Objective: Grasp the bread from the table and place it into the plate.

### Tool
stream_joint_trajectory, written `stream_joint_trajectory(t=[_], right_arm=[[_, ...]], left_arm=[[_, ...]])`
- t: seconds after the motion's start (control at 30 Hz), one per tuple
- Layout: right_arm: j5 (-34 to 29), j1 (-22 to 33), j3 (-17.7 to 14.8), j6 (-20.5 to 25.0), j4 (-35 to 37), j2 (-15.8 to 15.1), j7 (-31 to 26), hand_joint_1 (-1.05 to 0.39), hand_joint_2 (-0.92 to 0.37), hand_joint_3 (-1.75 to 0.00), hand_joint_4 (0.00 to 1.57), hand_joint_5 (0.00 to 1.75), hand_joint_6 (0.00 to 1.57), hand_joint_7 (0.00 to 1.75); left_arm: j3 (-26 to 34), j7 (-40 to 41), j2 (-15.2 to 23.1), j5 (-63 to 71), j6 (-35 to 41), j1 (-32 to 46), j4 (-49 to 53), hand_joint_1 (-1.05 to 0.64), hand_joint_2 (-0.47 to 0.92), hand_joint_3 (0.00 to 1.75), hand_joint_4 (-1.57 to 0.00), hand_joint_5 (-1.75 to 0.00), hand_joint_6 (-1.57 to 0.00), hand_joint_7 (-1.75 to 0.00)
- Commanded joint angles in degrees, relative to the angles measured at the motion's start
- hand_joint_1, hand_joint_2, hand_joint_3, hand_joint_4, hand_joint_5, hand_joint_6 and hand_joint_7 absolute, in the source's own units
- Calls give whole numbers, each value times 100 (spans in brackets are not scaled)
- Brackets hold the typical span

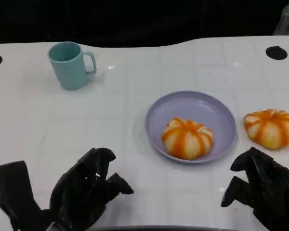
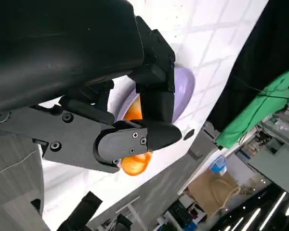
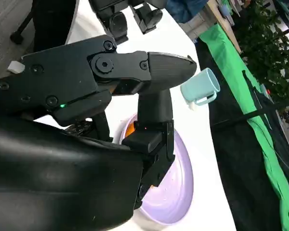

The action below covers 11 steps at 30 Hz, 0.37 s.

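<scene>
Second bread beside plate

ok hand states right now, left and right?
Left hand: nearly closed, holding nothing.
Right hand: nearly closed, holding nothing.

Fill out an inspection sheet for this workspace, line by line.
Surface: white table with two dark round holes near its far corners.
Job's things: lilac plate holding one orange-striped bread; a second bread lies on the table to the plate's right, apart from it.
Clutter: teal mug upright at the far left.
Hands: left hand and right hand both low at the near edge, holding nothing, fingers slightly apart.
Cables: a thin dark one across green cloth beyond the table, wrist views.
Surroundings: dark backdrop behind the table; green cloth, plants, boxes further off.
</scene>
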Motion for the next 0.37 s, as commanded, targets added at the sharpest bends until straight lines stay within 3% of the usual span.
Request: stream_joint_trajectory(t=[0.03,0.37], right_arm=[[16,5,-52,-44,-1,-66,-5,-46,-92,-36,65,175,52,159],[20,-14,-74,-129,104,-93,84,-46,-92,-34,66,175,55,157]], left_arm=[[-19,-90,103,54,-173,63,35,-54,92,49,-77,-175,-52,-175],[-15,-137,116,4,-288,-24,195,-54,92,48,-79,-175,-54,-175]])
